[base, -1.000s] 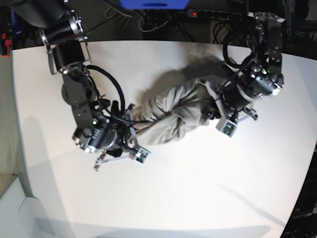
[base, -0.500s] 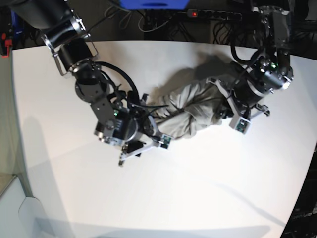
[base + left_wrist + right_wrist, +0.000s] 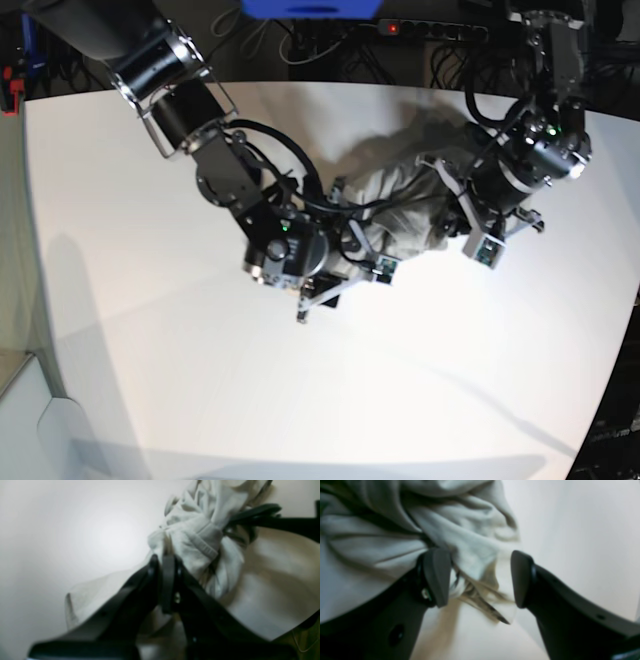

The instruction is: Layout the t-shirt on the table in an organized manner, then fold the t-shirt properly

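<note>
The light grey-beige t-shirt lies bunched into a short, wrinkled heap on the white table, squeezed between my two arms. My left gripper is at the heap's right end. In the left wrist view this left gripper is shut, with a gathered wad of the t-shirt at its tips. My right gripper is at the heap's left end. In the right wrist view the right gripper stands open, and loose folds of the t-shirt hang between and beside its fingers.
A power strip and cables run along the table's far edge, beside a blue object. The table's rounded edge curves down the right side. Bare white tabletop stretches in front of the arms.
My right arm has swept rightward along the shirt toward the left arm, pushing the cloth into a shorter heap, and its gripper has opened. The left gripper stays shut on the cloth.
</note>
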Robot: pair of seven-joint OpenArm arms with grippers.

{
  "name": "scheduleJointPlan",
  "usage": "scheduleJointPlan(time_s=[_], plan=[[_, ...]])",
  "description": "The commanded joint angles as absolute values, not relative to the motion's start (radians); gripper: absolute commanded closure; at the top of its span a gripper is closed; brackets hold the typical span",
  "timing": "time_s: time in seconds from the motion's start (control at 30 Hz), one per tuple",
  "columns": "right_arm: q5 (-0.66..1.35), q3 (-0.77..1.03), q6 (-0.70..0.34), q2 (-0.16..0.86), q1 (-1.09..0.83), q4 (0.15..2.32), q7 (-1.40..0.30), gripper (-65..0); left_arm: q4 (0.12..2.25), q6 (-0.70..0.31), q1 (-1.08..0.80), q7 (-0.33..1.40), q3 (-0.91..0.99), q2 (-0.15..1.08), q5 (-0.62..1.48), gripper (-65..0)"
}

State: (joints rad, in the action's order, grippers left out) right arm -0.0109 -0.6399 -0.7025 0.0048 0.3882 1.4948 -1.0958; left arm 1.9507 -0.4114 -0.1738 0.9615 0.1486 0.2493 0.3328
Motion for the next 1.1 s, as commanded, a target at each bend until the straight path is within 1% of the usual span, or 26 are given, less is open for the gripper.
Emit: scheduleJointPlan(time_s=[0.0,0.07,0.13,0.17,0.27,0.37,0.43,0.47,0.57,0.73,0.93,1.07], plan=[[-0.005,-0.636,-0.698,-0.01,0.421,1.503,-1.064,-37.9,1.968,-0.41,-0.166,0.94,0.15,0.254,0.344,-0.2],[-0.005,-0.634,-0.698,-0.012,0.424,1.489,-1.046,-36.7,1.968,-0.41,-0.166,0.94,0.15,0.252,0.344,-0.2],[-0.005,-0.634,-0.698,-0.012,0.424,1.478,-1.023,-33.2,1.968,-0.41,-0.166,0.94,0.148,0.251,0.344,-0.2],[-0.005,-0.634,-0.698,-0.012,0.424,1.466,-1.013,-30.4,1.968,-0.41,-0.166,0.94,0.148,0.251,0.344,-0.2],[-0.005,-0.634,-0.698,-0.013,0.427,1.411,-1.006,-20.3,1.968,-0.41,-0.166,0.943,0.148,0.251,0.344,-0.2],[-0.005,-0.634,-0.698,-0.013,0.444,1.356,-1.001,-8.7,1.968,-0.41,-0.166,0.943,0.15,0.251,0.344,-0.2],[-0.007,-0.63,-0.698,-0.01,0.446,1.349,-0.967,-1.1,1.971,-0.41,-0.166,0.947,0.151,0.251,0.346,-0.2],[-0.008,-0.628,-0.698,-0.007,0.449,1.349,-0.955,0.0,1.974,-0.41,-0.168,0.949,0.151,0.251,0.346,-0.2],[-0.008,-0.605,-0.698,0.024,0.466,1.348,-0.946,0.0,1.977,-0.41,-0.185,0.946,0.153,0.255,0.351,-0.2],[-0.008,-0.486,-0.698,0.054,0.492,1.343,-0.941,0.0,1.992,-0.41,-0.211,0.943,0.159,0.257,0.348,-0.2],[-0.008,-0.367,-0.698,0.079,0.559,1.221,-0.937,0.0,2.011,-0.412,-0.242,0.941,0.229,0.255,0.354,-0.2],[-0.008,-0.326,-0.698,0.094,0.573,1.193,-0.9,0.0,2.014,-0.412,-0.252,0.949,0.245,0.257,0.354,-0.2]])
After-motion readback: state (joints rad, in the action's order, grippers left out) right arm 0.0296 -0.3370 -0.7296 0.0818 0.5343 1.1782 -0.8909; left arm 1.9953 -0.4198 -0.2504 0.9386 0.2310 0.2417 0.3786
